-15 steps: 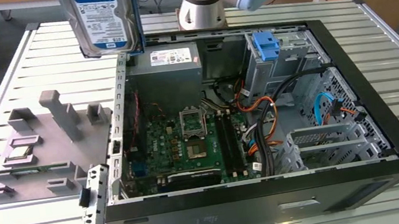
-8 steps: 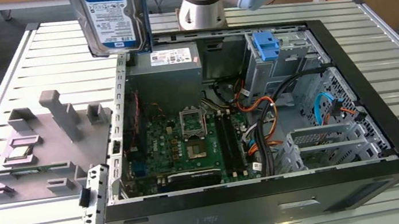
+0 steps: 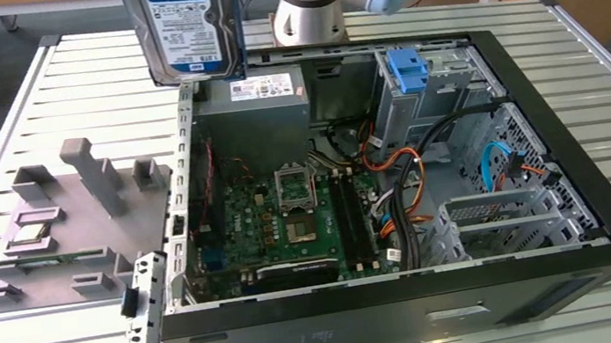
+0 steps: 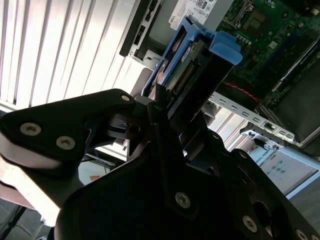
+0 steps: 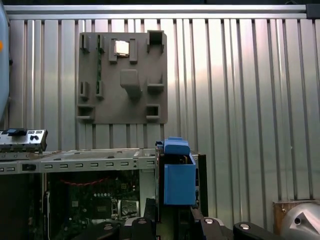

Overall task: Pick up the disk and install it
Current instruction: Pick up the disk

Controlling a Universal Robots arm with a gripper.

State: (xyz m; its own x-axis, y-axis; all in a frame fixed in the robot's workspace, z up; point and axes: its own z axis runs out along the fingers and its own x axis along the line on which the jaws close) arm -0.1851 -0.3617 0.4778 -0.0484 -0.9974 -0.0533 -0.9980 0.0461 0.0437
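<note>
The flat silver-metal hard disk (image 3: 191, 22) with a blue-and-white label and blue plastic rails hangs upright in the air. In the exterior view it is above the back corner of the open black computer case (image 3: 591, 187), over the case's thin metal wall and just above the grey power-supply box (image 3: 260, 97); it touches neither of them. In the second wrist view the black gripper (image 4: 175, 107) is closed on the disk's upper end, one finger on each flat side, and the blue rail end points away from the fingers.

Inside the case lies the green motherboard (image 3: 288, 218). A bundle of orange, blue and black cables (image 3: 402, 185) runs between the motherboard and the metal drive cage at the exterior view's right. A lighter-blue plastic bracket (image 3: 408, 65) sits in that cage, well apart from the disk.

On the slatted metal table (image 3: 35, 92), at the exterior view's left, lies a grey plastic fixture plate (image 3: 65, 230) with slots and posts; a small square chip (image 3: 27, 233) rests on it.
</note>
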